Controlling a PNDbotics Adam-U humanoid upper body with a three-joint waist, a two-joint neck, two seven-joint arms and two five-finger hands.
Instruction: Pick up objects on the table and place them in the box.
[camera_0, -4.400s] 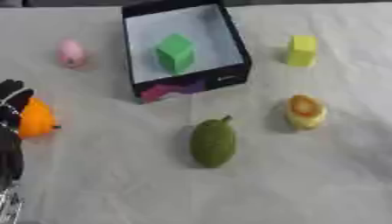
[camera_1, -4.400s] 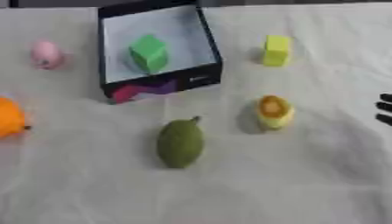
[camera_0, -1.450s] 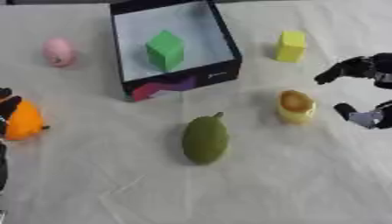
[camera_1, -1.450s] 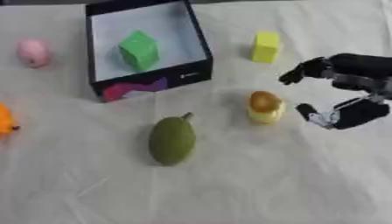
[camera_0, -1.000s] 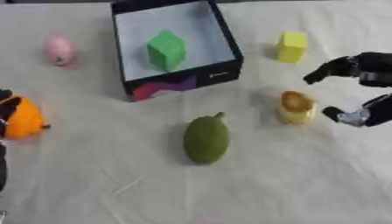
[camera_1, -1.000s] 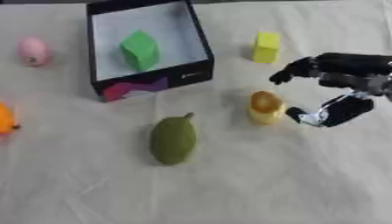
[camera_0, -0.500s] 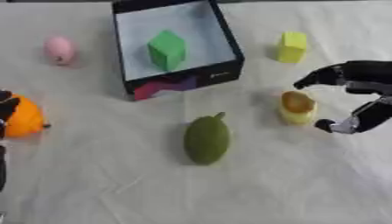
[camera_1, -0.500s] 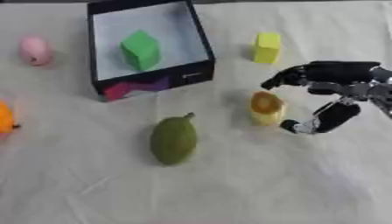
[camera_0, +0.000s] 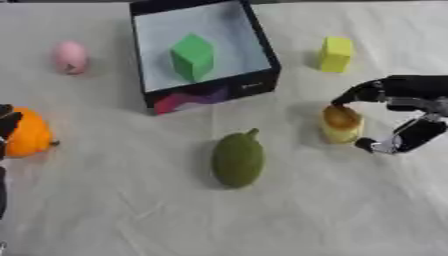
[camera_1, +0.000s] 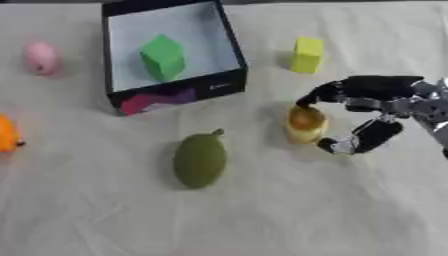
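- No text, number, brand or sign can be read anywhere in either view.
- The black box carries a small pale mark on its front wall, near the right corner; it is too blurred to make out as letters.
- The same wall bears a pink and purple wavy pattern, a graphic with no legible wording.

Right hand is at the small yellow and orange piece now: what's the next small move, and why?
Probably close the right hand on the yellow and orange piece: fingers reach over its top, thumb sits apart at its right, so nothing holds it yet.
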